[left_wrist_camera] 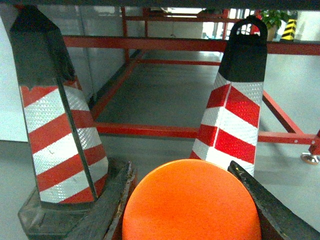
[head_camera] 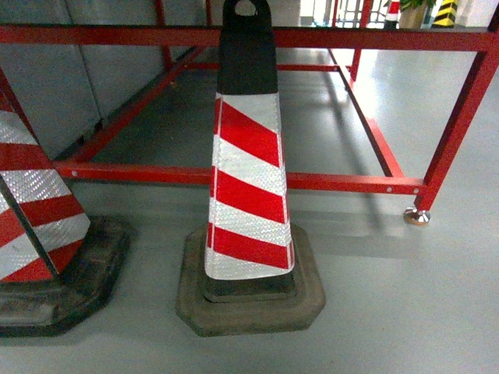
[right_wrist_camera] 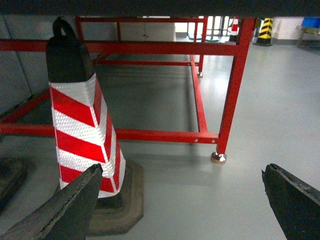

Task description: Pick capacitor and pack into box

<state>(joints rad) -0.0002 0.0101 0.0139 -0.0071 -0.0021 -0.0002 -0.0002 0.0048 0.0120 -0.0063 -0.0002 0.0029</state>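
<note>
In the left wrist view, a smooth orange rounded capacitor (left_wrist_camera: 190, 207) fills the gap between the two dark fingers of my left gripper (left_wrist_camera: 180, 166), which is shut on it. Only its domed top shows; the lower part is cut off by the frame edge. In the right wrist view my right gripper (right_wrist_camera: 182, 170) stands wide open over bare grey floor, with nothing between its fingers (right_wrist_camera: 75, 200). Neither gripper appears in the head view. The box is out of view in all three views.
A red-and-white striped cone (head_camera: 248, 179) on a black base stands straight ahead, and a second cone (head_camera: 31, 210) stands at the left. Behind them runs a low red metal frame (head_camera: 335, 181) with a chrome foot (head_camera: 416, 216). Grey floor lies to the right.
</note>
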